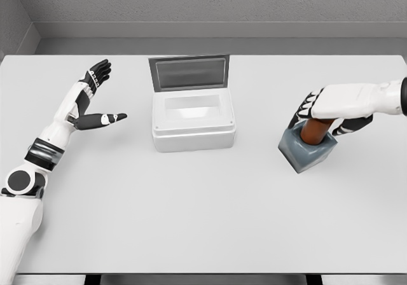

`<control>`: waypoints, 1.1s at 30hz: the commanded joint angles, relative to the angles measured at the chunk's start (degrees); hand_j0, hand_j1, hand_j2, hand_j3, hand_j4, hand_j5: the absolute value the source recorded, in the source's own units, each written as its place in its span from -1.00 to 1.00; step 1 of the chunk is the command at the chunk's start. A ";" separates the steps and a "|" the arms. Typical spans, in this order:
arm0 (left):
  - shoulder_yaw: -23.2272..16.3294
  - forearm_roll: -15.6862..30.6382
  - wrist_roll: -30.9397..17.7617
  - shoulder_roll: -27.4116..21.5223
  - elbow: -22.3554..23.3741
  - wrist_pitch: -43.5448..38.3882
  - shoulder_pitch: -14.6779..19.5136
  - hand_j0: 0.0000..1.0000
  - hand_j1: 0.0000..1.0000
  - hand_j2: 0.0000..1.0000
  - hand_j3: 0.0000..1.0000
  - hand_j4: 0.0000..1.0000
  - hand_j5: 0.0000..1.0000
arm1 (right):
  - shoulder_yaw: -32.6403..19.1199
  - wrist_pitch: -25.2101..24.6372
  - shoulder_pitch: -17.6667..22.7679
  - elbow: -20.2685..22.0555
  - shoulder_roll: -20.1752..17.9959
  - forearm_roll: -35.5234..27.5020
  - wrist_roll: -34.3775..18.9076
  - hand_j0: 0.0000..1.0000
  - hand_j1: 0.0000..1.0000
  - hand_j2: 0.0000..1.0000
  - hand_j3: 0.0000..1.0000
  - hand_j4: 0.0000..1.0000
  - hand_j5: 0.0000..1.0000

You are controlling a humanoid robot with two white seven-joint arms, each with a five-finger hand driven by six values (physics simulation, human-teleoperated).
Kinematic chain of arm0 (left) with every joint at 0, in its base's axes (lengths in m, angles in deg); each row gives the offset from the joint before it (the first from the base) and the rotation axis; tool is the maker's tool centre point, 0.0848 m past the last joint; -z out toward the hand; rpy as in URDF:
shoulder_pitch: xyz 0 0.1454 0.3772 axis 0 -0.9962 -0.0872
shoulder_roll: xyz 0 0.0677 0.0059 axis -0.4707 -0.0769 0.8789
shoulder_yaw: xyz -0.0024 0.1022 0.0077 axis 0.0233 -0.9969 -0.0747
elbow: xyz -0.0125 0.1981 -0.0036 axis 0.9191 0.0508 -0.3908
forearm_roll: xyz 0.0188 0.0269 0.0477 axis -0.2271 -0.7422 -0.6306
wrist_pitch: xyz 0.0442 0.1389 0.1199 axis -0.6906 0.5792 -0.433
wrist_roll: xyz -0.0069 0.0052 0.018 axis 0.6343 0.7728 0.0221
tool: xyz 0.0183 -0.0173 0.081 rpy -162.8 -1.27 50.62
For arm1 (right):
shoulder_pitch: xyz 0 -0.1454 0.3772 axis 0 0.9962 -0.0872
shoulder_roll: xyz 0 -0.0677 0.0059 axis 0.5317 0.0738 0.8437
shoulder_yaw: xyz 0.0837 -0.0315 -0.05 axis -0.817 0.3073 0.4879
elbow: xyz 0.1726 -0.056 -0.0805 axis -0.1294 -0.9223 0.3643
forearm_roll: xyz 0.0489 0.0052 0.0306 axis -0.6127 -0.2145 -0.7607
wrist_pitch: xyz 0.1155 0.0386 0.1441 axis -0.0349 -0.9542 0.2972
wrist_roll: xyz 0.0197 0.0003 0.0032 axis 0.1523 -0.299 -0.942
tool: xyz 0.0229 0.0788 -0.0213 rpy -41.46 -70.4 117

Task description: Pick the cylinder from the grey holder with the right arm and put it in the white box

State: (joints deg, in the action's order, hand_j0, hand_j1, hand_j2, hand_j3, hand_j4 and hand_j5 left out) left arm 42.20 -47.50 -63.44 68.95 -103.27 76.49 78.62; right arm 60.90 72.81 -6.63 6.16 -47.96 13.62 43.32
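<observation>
In your head view, the right hand [327,110] is open around the brown cylinder [313,132], which stands in the grey holder [306,151] right of the white box [193,121], whose lid is up. Your left hand [95,100] is held up with fingers spread, holding nothing, above the table [191,221].

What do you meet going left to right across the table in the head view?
Left hand, open → white box with its lid up → right hand around the cylinder, which stands in the grey holder.
</observation>
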 commanded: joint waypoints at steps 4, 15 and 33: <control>0.01 0.32 0.00 -0.06 -0.08 -0.03 0.00 1.00 1.00 1.00 1.00 1.00 1.00 | -0.05 -0.12 0.09 -0.14 -0.12 -0.22 0.01 0.52 0.52 0.52 0.52 0.52 0.52; 0.10 0.32 0.00 -0.06 -0.08 -0.03 0.09 1.00 1.00 1.00 1.00 1.00 1.00 | -0.05 -0.12 0.09 -0.58 -0.12 -0.22 -0.60 0.24 0.24 0.24 0.24 0.24 0.24; 0.18 0.32 0.00 -0.06 0.00 -0.03 0.00 1.00 1.00 1.00 1.00 1.00 1.00 | -0.40 1.81 -1.67 -0.41 -1.79 -0.22 -0.60 0.02 0.02 0.02 0.02 0.02 0.02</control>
State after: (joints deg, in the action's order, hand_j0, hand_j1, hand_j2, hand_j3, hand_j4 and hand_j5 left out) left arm 42.37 -47.50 -63.44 68.92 -103.28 76.48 78.62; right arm 60.60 74.24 -8.64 5.71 -49.54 13.67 42.69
